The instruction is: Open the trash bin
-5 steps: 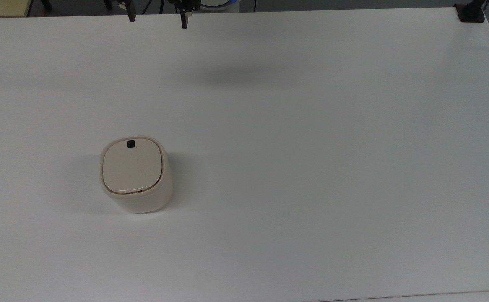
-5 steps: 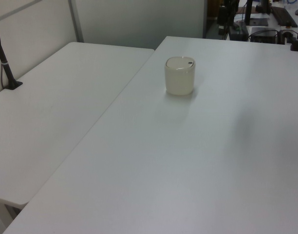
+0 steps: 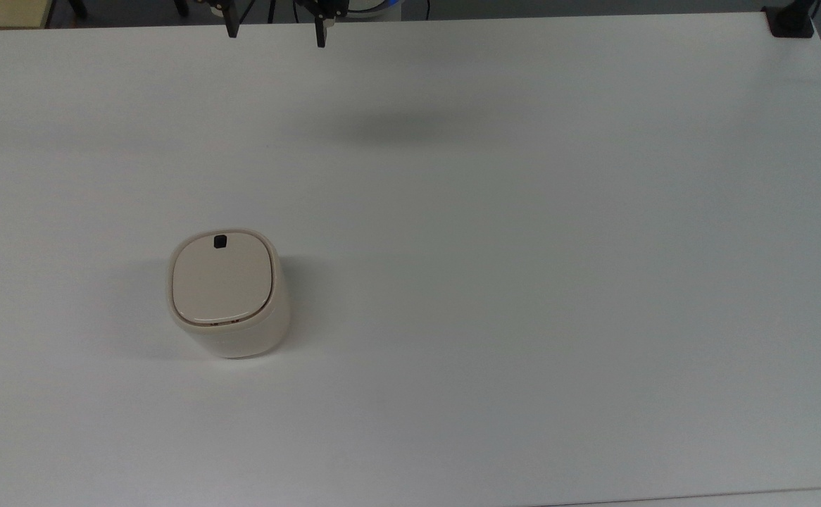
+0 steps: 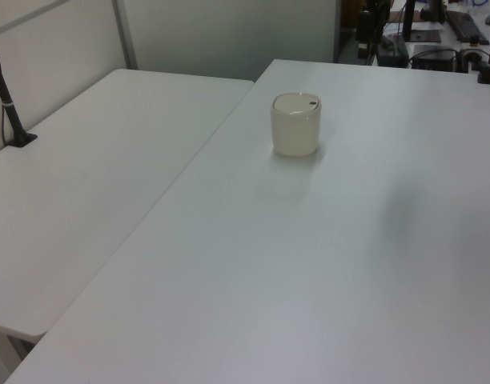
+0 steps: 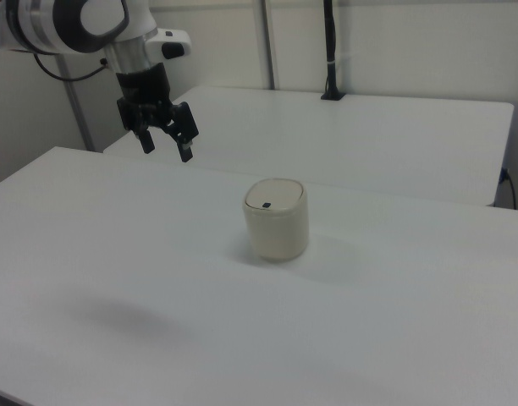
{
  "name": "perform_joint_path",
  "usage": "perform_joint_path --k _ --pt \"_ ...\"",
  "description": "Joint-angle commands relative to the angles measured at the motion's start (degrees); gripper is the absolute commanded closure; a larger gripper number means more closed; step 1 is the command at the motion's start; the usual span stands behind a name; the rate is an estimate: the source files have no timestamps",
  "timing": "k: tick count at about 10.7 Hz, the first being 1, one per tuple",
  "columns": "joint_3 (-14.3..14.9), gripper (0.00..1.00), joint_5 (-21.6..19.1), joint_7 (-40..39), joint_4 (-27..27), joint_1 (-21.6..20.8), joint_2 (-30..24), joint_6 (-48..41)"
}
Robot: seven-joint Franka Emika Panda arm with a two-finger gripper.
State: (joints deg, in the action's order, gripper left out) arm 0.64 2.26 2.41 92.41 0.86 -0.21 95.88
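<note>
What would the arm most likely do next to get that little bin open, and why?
Probably travel toward the trash bin and come down over the black latch. The lid lies flat and shut, while the gripper hangs in the air well away from the bin, jaws open and empty.

The trash bin is showing a plain cream-beige all over, with a small black square latch on its lid. The table is looking plain white. The gripper is showing black fingers below a white and black arm.
</note>
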Motion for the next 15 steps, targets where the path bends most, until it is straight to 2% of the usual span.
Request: perform_joint_path --k 1,11,15 --pt "1.3 0.00 -0.8 -0.5 0.7 -1.2 -0.9 0.4" --pt "1.2 0.00 -1.2 -0.2 0.8 -1.1 0.3 3.4" --pt "1.3 0.17 -0.9 -0.2 0.7 -0.4 2.7 12.6"
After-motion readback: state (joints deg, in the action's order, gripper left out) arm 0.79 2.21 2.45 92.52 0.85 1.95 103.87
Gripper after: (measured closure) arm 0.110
